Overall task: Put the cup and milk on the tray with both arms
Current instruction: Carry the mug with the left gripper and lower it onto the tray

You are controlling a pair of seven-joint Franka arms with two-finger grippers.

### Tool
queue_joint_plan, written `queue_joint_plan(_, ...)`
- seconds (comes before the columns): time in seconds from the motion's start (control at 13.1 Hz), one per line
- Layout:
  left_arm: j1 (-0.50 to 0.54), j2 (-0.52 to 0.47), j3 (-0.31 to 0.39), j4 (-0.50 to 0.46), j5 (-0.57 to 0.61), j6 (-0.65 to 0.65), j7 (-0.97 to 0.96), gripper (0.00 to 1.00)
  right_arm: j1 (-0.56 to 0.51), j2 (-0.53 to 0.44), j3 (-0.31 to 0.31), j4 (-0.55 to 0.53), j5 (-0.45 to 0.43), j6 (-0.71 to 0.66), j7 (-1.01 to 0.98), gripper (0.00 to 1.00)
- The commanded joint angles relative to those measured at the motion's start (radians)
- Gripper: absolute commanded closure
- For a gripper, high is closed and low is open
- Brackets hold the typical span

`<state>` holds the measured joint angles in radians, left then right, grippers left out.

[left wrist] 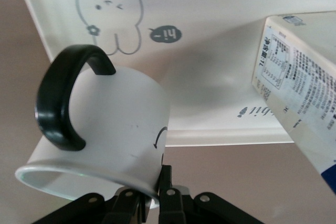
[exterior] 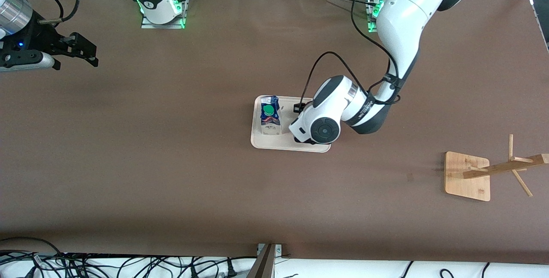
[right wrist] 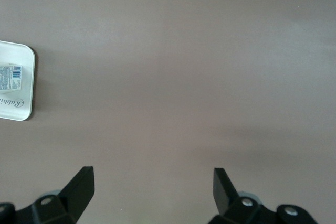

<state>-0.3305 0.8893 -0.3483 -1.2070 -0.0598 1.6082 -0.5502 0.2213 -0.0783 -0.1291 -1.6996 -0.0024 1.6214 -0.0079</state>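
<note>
The cream tray (exterior: 279,143) lies mid-table. The milk (exterior: 270,117), a blue and white carton with a green cap, stands on its part toward the right arm's end. My left gripper (exterior: 302,140) is low over the tray's other part, shut on the rim of the cup (left wrist: 115,129), one finger inside the wall and one outside. The white cup, with its black handle, is tilted over the tray (left wrist: 210,51) beside the rabbit drawing and close to the milk (left wrist: 299,87). My wrist hides the cup in the front view. My right gripper (exterior: 76,62) is open and empty above the table at the right arm's end.
A wooden rack (exterior: 467,177) with a square base stands toward the left arm's end of the table, nearer to the front camera. The right wrist view shows bare brown table under my right gripper (right wrist: 152,182), with a tray corner (right wrist: 26,61) at its edge.
</note>
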Motion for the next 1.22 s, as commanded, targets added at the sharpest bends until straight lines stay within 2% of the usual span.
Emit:
queue_joint_plan(0.0,-0.028,0.022,0.003,0.027,0.023,0.015,-0.017,1.0,-0.008,0.006,0.006,0.018,0.018,-0.003,-0.012,0.0)
queue_joint_plan(0.23,-0.028,0.025,0.003,0.021,0.018,0.015,-0.03,1.0,-0.008,0.006,0.006,0.017,0.019,-0.005,-0.012,0.0)
queue_joint_plan(0.3,-0.022,0.03,0.003,0.014,0.017,0.015,-0.025,0.95,-0.008,0.006,0.006,0.017,0.018,-0.006,-0.012,0.0)
queue_joint_plan(0.38,-0.018,0.031,0.003,0.0,0.018,0.015,-0.016,0.71,-0.008,0.006,0.006,0.017,0.018,-0.006,-0.012,0.0)
queue_joint_plan(0.46,-0.016,0.03,0.003,-0.002,0.029,0.015,-0.011,0.01,-0.008,0.008,0.006,0.017,0.018,-0.005,-0.012,0.0)
queue_joint_plan(0.99,0.004,0.005,0.003,0.01,0.031,-0.001,-0.014,0.0,-0.008,0.008,0.006,0.017,0.018,-0.005,-0.012,0.0)
queue_joint_plan(1.14,0.024,-0.01,0.003,0.02,0.032,-0.072,-0.008,0.0,-0.008,0.008,0.006,0.018,0.018,-0.003,-0.012,0.0)
